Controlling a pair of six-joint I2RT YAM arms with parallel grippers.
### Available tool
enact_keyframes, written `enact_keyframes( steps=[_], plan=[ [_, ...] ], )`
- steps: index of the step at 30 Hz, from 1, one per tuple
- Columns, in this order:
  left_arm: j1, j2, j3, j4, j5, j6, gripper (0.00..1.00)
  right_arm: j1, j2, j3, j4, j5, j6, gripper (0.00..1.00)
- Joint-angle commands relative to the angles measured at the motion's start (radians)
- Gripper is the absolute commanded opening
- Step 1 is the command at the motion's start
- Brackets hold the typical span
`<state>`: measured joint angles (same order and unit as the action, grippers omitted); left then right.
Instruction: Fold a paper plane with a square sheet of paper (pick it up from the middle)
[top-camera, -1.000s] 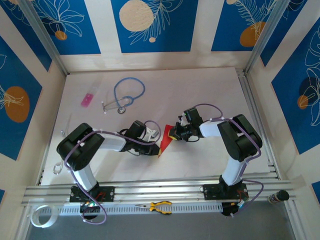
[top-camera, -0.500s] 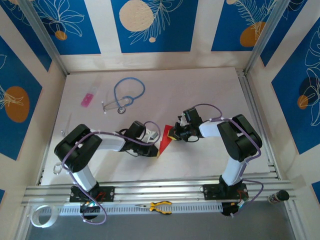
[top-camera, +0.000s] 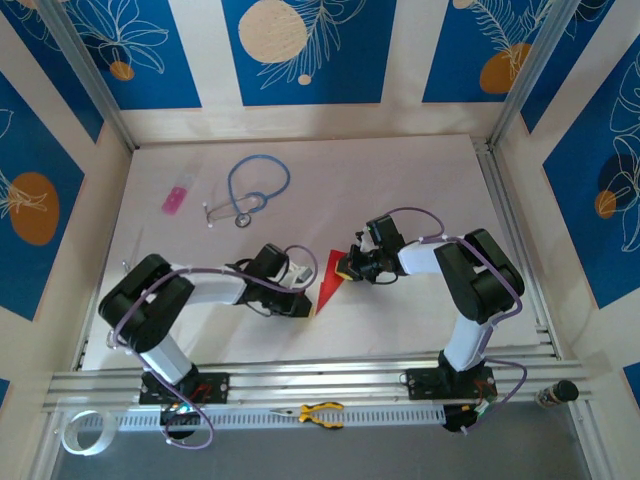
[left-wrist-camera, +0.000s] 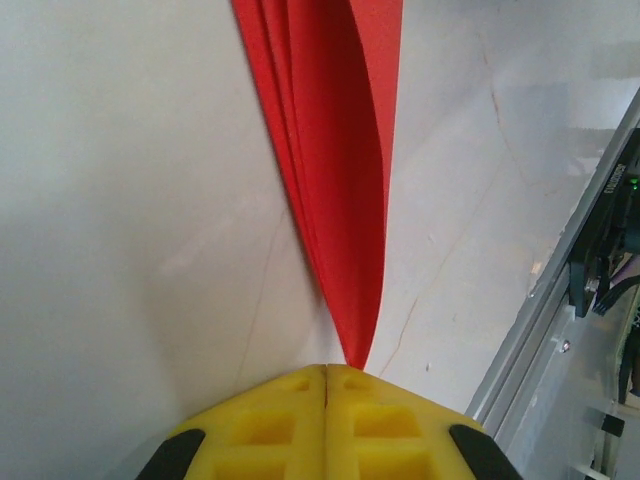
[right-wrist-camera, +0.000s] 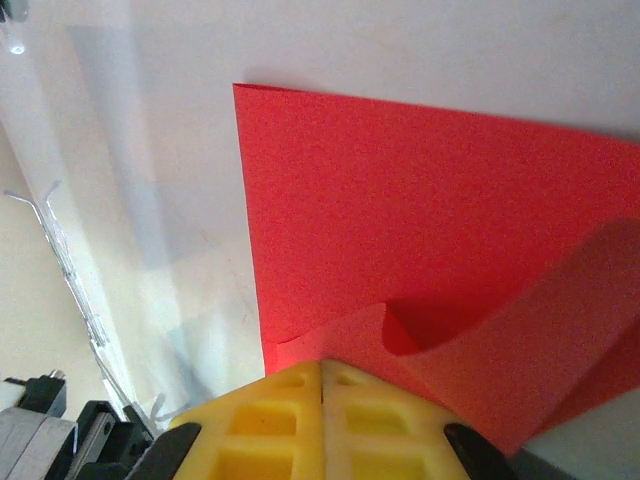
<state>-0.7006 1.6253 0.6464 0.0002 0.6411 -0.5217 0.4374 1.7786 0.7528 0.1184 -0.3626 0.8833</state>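
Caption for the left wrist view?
Left gripper is shut at the pointed tip of the folded red paper, white table beneath.

The paper plane (top-camera: 328, 279) is bright red and has the shape of a slim, long triangle. It sits near the middle of the worktop (top-camera: 400, 180), with its sharp tip toward the near edge. Several folded layers run together into the tip. At the wide end one loose flap curls up.
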Motion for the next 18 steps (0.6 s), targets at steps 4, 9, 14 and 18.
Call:
enact_keyframes(
  steps=[4,9,14,18],
  plan=[
    [-0.006,-0.152,-0.01,-0.032,-0.103,-0.037,0.06,0.0,0.034,-0.006,-0.094,0.095,0.003,0.06],
    [-0.008,-0.088,0.087,0.053,-0.025,-0.089,0.03,0.001,0.034,-0.007,-0.094,0.097,0.005,0.06],
    [-0.032,0.025,0.178,0.106,-0.001,-0.121,0.02,0.005,0.036,-0.008,-0.093,0.098,0.008,0.06],
    [-0.055,0.089,0.219,0.106,-0.028,-0.118,0.02,0.005,0.033,-0.008,-0.094,0.097,0.009,0.06]
  ],
)
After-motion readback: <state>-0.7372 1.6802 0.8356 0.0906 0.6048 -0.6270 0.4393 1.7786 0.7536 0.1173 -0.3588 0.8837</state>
